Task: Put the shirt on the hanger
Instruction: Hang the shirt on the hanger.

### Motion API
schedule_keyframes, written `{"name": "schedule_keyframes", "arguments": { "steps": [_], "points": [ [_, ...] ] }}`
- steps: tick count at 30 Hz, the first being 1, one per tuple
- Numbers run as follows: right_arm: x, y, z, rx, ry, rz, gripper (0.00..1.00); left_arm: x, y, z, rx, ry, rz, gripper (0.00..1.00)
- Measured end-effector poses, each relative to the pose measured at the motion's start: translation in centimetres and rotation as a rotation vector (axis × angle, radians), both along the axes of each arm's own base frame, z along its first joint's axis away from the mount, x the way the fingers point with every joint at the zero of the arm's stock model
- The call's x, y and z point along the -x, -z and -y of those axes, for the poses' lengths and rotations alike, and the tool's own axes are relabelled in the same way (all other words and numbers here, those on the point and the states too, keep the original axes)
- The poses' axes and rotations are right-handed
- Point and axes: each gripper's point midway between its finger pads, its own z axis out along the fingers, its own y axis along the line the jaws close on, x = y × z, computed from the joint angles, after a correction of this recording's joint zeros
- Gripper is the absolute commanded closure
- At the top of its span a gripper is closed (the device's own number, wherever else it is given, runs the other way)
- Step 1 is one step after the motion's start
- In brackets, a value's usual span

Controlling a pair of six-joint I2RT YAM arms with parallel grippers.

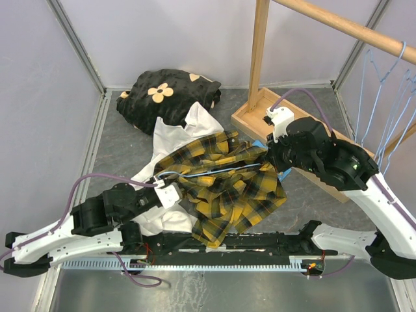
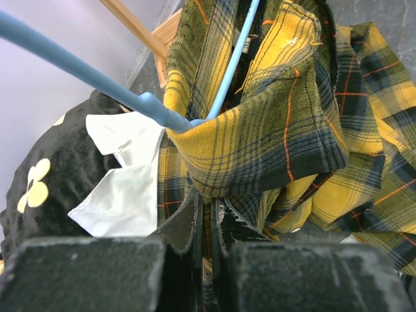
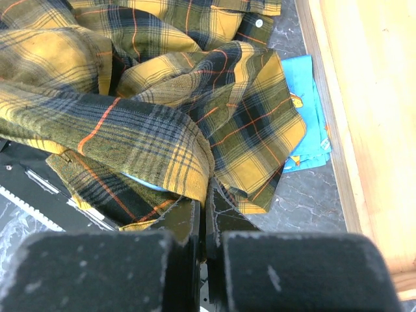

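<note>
The yellow-and-black plaid shirt (image 1: 224,185) lies crumpled in the middle of the table. A pale-blue wire hanger (image 1: 208,171) runs across it, one arm going in under the fabric. In the left wrist view the hanger (image 2: 84,70) bends into a fold of the shirt (image 2: 260,130). My left gripper (image 2: 209,198) is shut on plaid cloth just below that bend, at the shirt's left side (image 1: 172,193). My right gripper (image 3: 207,198) is shut on a hem of the shirt (image 3: 149,136) at its right side (image 1: 272,155). A bit of the hanger (image 3: 146,184) shows under the fold.
A white garment (image 1: 179,136) lies under the shirt's left part, with a black flowered cloth (image 1: 166,94) behind it. A wooden rack base (image 1: 257,117) and rail (image 1: 338,26) stand at the back right, with several blue hangers (image 1: 383,97). A turquoise cloth (image 3: 309,117) lies beside the base.
</note>
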Motion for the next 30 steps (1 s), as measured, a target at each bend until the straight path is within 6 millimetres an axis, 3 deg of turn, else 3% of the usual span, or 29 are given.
{"name": "schedule_keyframes", "arguments": {
  "steps": [7, 14, 22, 26, 30],
  "points": [
    [0.9, -0.9, -0.6, 0.004, -0.082, -0.022, 1.00, -1.3, -0.2, -0.5, -0.015, -0.084, 0.023, 0.97],
    [1.9, -1.5, -3.3, -0.103, -0.173, -0.077, 1.00, -3.5, -0.2, -1.0, -0.102, -0.220, 0.052, 0.97],
    [3.2, -2.0, -10.5, -0.124, -0.295, -0.065, 1.00, -4.8, -0.5, 0.9, -0.172, -0.235, 0.076, 0.97],
    [2.2, -6.3, -13.1, -0.201, -0.303, 0.026, 1.00, -5.5, -3.3, 2.1, -0.183, -0.222, 0.132, 0.97],
    [0.7, -14.7, -13.2, -0.325, -0.273, 0.202, 1.00, -6.1, -9.3, 3.3, -0.135, -0.211, 0.221, 0.97]
  ]
}}
